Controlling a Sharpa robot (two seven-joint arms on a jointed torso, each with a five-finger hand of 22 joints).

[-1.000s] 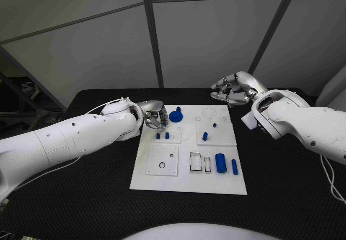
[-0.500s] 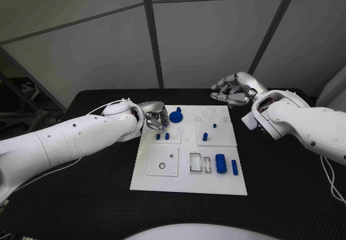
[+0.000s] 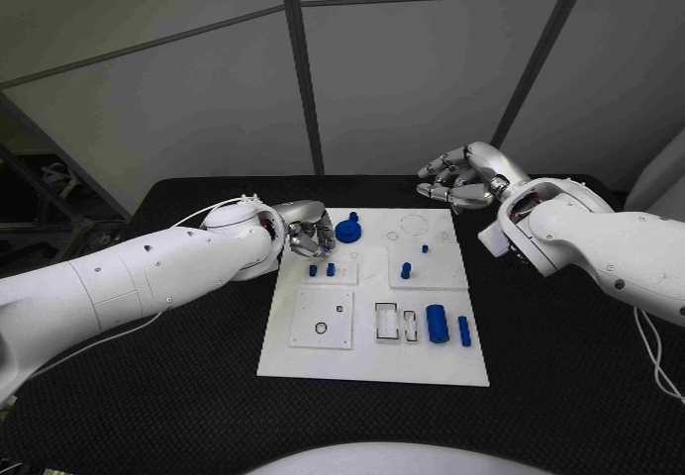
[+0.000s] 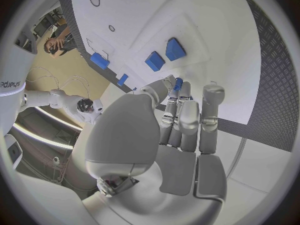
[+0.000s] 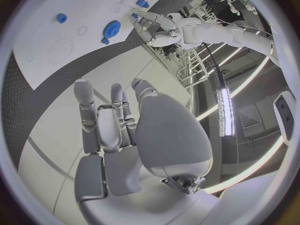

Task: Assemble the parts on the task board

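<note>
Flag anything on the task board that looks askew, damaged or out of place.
Nothing stands out. The task board lies flat and looks undamaged, the blue parts sit on it in order, and the left hand pinches one small blue part at the board's far left edge.

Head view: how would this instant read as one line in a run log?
left hand: pinching small blue part at board's far-left edge | right hand: empty, beyond board | blue gear: on board
</note>
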